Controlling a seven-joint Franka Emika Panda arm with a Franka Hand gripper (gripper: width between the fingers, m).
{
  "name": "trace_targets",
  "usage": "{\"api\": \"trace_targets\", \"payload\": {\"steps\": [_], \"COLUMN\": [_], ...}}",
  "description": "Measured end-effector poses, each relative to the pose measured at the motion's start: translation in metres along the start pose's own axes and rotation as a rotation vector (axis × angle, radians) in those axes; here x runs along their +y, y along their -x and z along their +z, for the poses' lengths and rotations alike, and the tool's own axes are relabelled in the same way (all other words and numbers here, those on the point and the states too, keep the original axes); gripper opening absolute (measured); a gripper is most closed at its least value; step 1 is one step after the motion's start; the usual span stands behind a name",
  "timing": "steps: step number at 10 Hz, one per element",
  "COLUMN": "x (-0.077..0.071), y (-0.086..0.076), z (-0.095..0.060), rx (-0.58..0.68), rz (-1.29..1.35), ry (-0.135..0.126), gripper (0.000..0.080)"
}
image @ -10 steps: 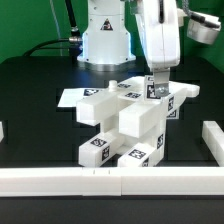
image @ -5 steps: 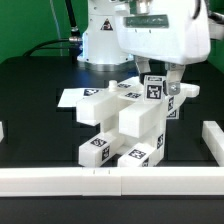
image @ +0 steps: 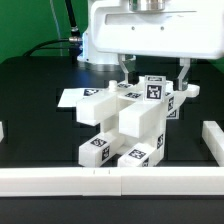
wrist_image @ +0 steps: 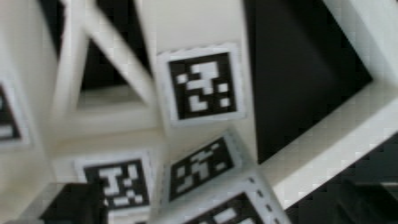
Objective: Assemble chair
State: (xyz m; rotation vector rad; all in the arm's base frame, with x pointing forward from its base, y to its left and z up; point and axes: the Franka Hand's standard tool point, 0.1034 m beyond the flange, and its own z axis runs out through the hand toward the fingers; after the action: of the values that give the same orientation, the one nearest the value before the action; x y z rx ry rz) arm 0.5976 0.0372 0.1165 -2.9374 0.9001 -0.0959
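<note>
I hold my released gripper [image: 153, 72] spread over the matte white, tagged plastic chair [image: 125, 122] and would descend squarely, centring its upright tagged piece [image: 154, 89] before clenching.

Backdrop is solid green [image: 30, 25], like a chroma screen, filling the upper left of the exterior view and peeking in again at the far right edge. A dark cable [image: 68, 20] hangs down in front of it near the top. The desk [image: 35, 125] is matte black and takes up most of the frame. Long white border rails [image: 60, 180] run along the bottom edge, with another rail piece [image: 211, 138] at the lower right. Lighting is even and soft, no hard shadows.
</note>
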Motion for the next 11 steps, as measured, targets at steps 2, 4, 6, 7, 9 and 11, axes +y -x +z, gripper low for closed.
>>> {"api": "trace_targets", "payload": {"steps": [2,4,6,7,9,11], "x": [0.0005,-0.0009,0.0001,0.0001,0.0001,0.0001], "y": [-0.0010,-0.0005,-0.0012,-0.0012,-0.0012,-0.0013], "z": [0.0000,0.0002,0.0005,0.0005,0.0005,0.0005], "rx": [0.003,0.013,0.017,0.017,0.017,0.017], "rz": [-0.156,-0.333,-0.402,-0.403,-0.402,-0.377], "ry": [0.006,0.027,0.030,0.030,0.030,0.030], "gripper": [0.0649,0.0649,0.0626,0.0626,0.0300,0.0285]}}
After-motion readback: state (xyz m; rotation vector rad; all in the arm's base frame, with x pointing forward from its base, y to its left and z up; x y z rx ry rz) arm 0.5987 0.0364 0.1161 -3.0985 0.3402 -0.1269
